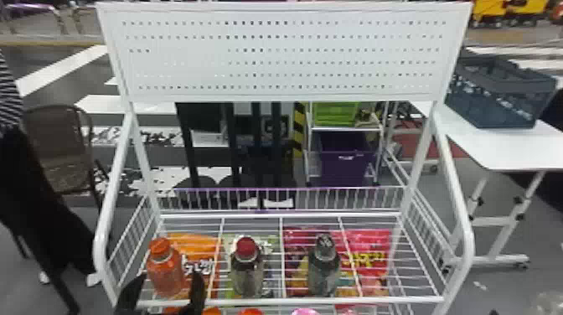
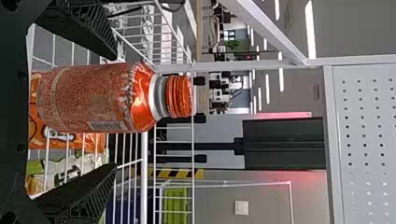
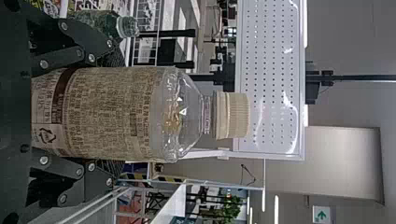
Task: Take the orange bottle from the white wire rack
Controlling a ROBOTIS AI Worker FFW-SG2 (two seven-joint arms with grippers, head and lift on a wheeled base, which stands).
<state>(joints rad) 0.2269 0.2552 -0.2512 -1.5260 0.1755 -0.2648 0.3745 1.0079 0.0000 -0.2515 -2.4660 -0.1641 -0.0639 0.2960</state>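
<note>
In the head view, the orange bottle (image 1: 165, 268) is seen between seven and eight o'clock, upright on the white wire rack (image 1: 293, 300) near its front rail. It is flanked by the spread fingers of the left gripper (image 1: 169, 277), which has nothing clenched; a gap is left on the side of the red-capped bottle (image 1: 247, 268). By the right gripper (image 3: 122, 113), a clear bottle with a cream cap (image 3: 116, 112) is grasped in the right wrist view. From the orange bottle, the red-capped one is found at three o'clock, with the dark-capped bottle (image 1: 324, 266) farther along that line. The way toward six o'clock is crossed by the front rail; toward ten, the rack's wire side panel (image 1: 132, 234) is met. Through the shelf wires, an orange packet (image 1: 194, 247), a green one (image 1: 272, 247) and a red one (image 1: 370, 251) are seen. At twelve, a perforated white panel (image 1: 280, 54) is carried above; near two, a dark crate (image 1: 498, 100) is set on a white table (image 1: 502, 146).
</note>
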